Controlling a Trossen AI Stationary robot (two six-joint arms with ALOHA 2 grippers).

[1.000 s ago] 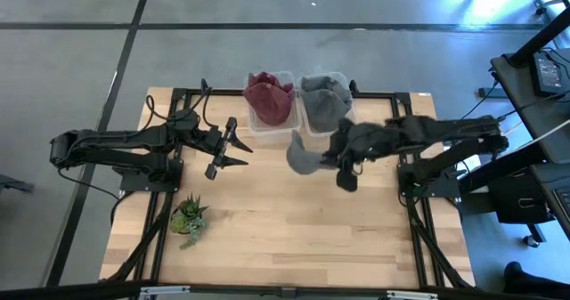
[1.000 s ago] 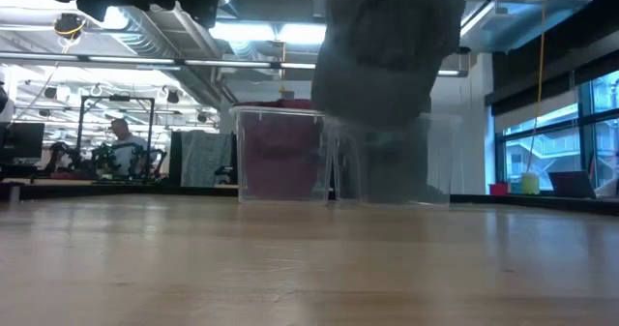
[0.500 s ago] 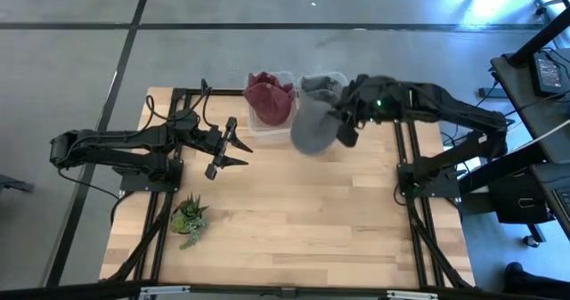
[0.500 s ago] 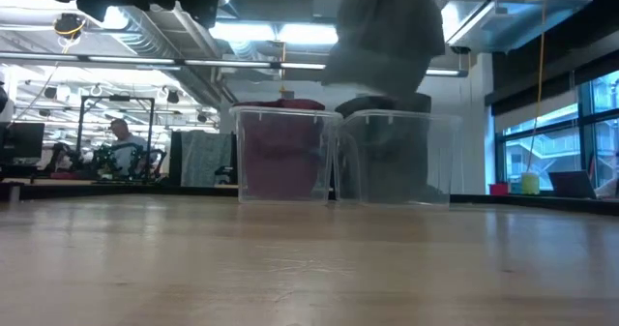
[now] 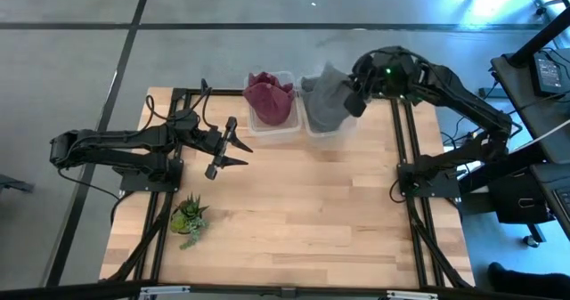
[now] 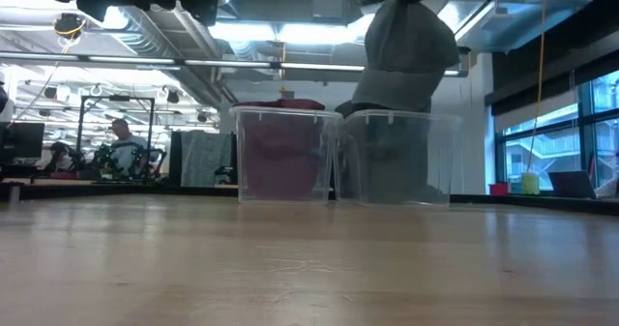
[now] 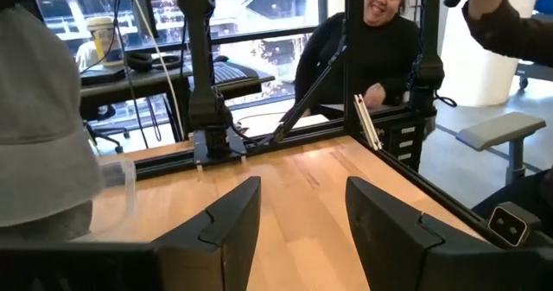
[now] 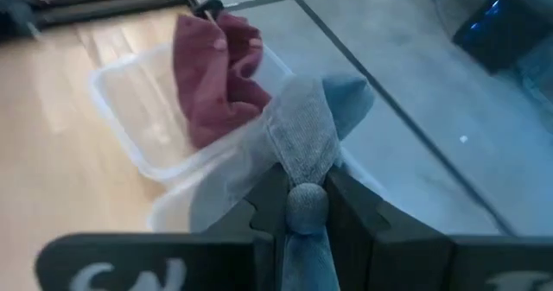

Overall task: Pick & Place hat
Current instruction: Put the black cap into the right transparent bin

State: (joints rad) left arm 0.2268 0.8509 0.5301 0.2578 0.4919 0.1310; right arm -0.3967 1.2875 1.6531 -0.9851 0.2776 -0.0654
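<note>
Bins (image 5: 283, 133): red hats left, grey hat (image 5: 326, 100) right.

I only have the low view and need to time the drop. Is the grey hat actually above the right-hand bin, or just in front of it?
Observer: From the high view, the grey hat hangs over the right bin, which already holds grey hats.
Operator: Is the claw really gripping it?
Observer: Yes. In the right wrist view the right claw is shut on a fold of the hat.
Operator: And the other arm?
Observer: The left claw waits open over the table's left side, apart from the bin with red hats.
</note>
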